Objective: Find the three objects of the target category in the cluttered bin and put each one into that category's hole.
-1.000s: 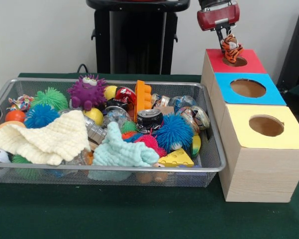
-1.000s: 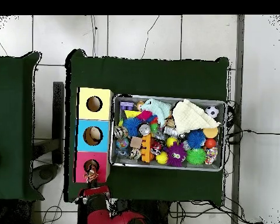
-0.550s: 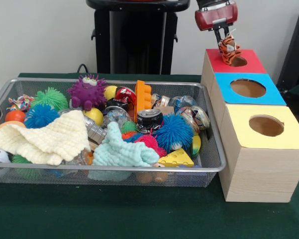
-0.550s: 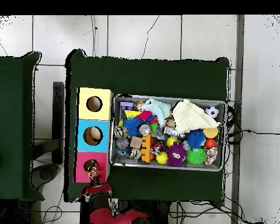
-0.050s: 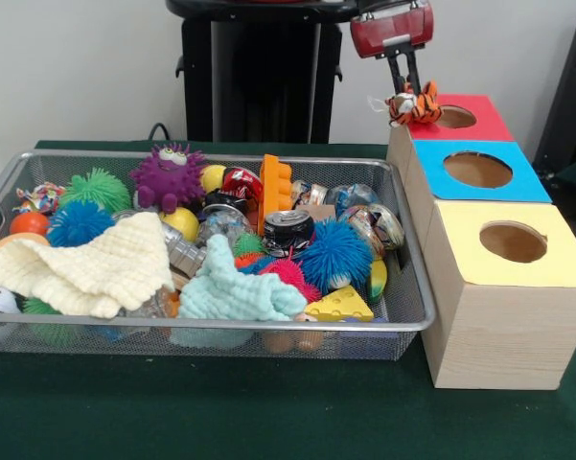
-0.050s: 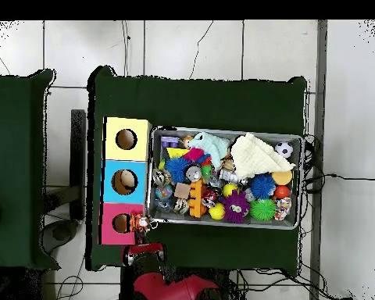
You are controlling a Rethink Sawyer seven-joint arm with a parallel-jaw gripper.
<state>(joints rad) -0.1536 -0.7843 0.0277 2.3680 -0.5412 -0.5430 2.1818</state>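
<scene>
The wire mesh bin (image 5: 403, 316) is sitting on the green tabletop (image 5: 268, 422), crowded with toys: a cream knitted cloth (image 5: 86, 268) and a mint knitted cloth (image 5: 235, 292) are lying over the front, a purple fuzzy monster (image 5: 168, 175) is standing at the back, and an orange toy block (image 5: 275, 190) is standing upright near the middle. A crushed drink can (image 5: 288, 230) is resting beside a blue spiky ball (image 5: 335, 255), with a yellow cheese wedge (image 5: 338, 305) just in front; the can's lettering cannot be read. Beside the bin three wooden boxes are standing in a row, topped by the red hole panel (image 5: 455, 117), the blue hole panel (image 5: 479, 171) and the yellow hole panel (image 5: 513, 241). The end effector (image 5: 403, 88) is clamping the small tiger plush (image 5: 412, 103), which is lying on the red panel's edge nearest the bin, beside its hole rather than over it
</scene>
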